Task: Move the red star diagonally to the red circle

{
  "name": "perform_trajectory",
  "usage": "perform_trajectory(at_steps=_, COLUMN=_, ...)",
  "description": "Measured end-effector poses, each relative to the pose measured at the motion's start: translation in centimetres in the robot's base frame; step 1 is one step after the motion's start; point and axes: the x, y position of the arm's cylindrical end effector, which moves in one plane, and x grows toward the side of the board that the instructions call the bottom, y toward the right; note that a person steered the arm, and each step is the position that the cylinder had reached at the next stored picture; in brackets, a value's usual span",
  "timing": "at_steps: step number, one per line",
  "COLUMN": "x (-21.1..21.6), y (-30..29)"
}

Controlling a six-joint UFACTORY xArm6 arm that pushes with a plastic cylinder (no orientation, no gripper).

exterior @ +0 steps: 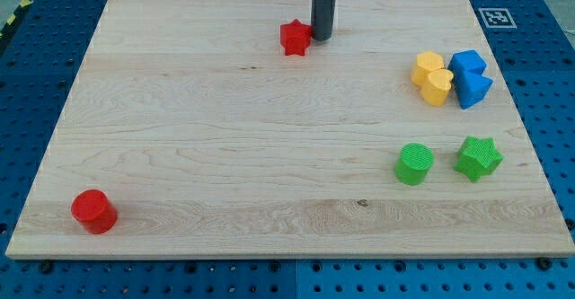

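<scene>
The red star (295, 38) lies near the view's top, a little right of the board's middle. My tip (321, 38) stands just to the star's right, touching or almost touching it. The red circle (93, 211) is a short cylinder at the view's bottom left corner of the board, far from the star along a diagonal.
A yellow block (428, 67) and a yellow heart (438, 87) sit at the right beside a blue block (467, 64) and a blue triangle-like block (473, 89). A green circle (414, 164) and a green star (477, 158) lie lower right. The wooden board (225, 155) rests on a blue perforated table.
</scene>
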Motion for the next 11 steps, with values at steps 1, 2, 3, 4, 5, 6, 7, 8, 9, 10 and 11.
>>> perform_trajectory(at_steps=1, x=1.5, y=-2.6)
perform_trajectory(at_steps=2, x=2.5, y=-3.7)
perform_trajectory(at_steps=3, x=0.5, y=-4.2)
perform_trajectory(at_steps=4, x=-0.5, y=-4.6)
perform_trajectory(at_steps=5, x=0.6, y=-8.3)
perform_trajectory(at_steps=6, x=2.3, y=-8.5)
perform_trajectory(at_steps=7, x=2.3, y=-8.9)
perform_trajectory(at_steps=8, x=2.1, y=-10.3)
perform_trajectory(at_steps=9, x=1.2, y=-5.3)
perform_trajectory(at_steps=10, x=2.5, y=-4.0)
perform_trajectory(at_steps=11, x=6.1, y=-6.4)
